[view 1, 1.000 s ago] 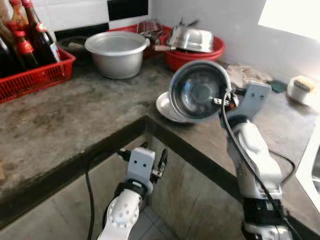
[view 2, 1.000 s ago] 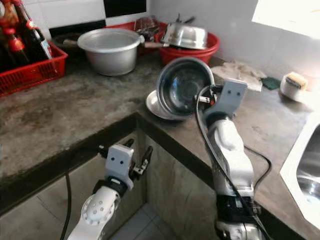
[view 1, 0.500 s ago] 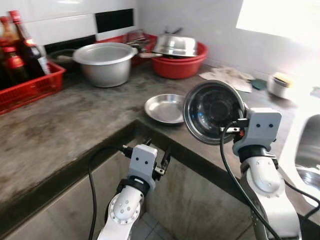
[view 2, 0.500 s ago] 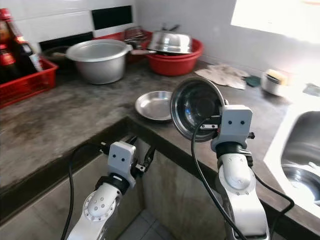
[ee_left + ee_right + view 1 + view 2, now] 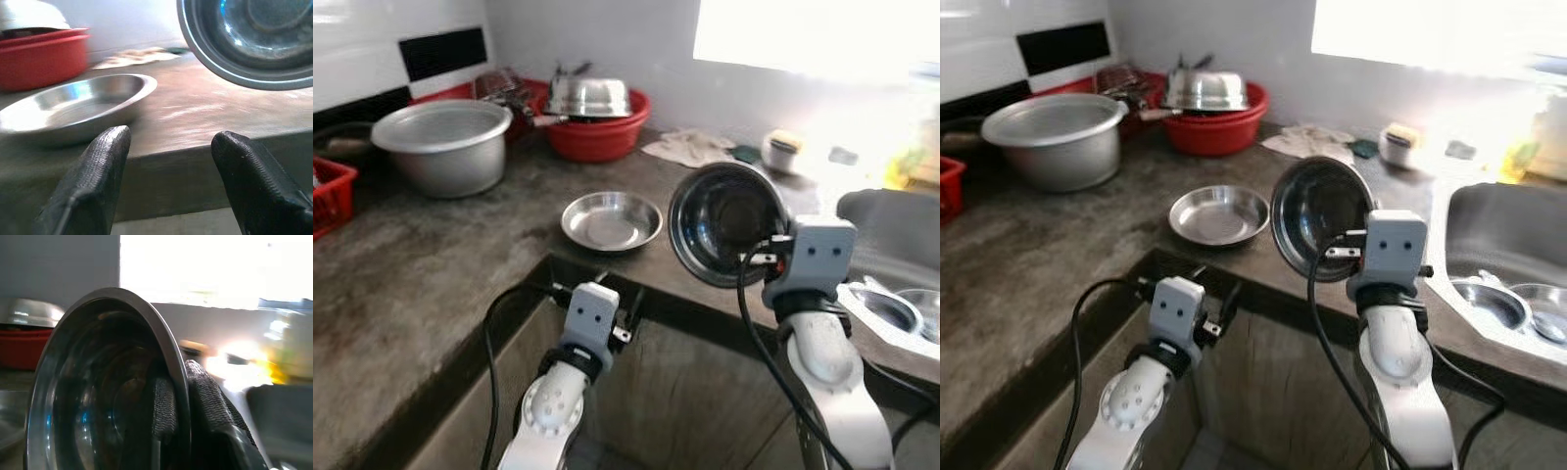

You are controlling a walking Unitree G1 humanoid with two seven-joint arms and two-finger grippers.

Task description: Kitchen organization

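Right pincer (image 5: 183, 396) clamped on rim of steel bowl (image 5: 724, 221), bowl held on edge above table (image 5: 431, 255) corner, near sink (image 5: 1489, 230). Left pincer (image 5: 168, 161) fingers apart, empty, low before table edge. Shallow steel plate (image 5: 611, 218) flat on table beside bowl.

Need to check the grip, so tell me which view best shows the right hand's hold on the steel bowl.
The right wrist view: its fingers pinch the steel bowl's rim, one inside, one outside. Both eye views show the bowl held on edge above the counter, but the right hand sits mostly behind its mount. The left wrist view catches the bowl's rim.
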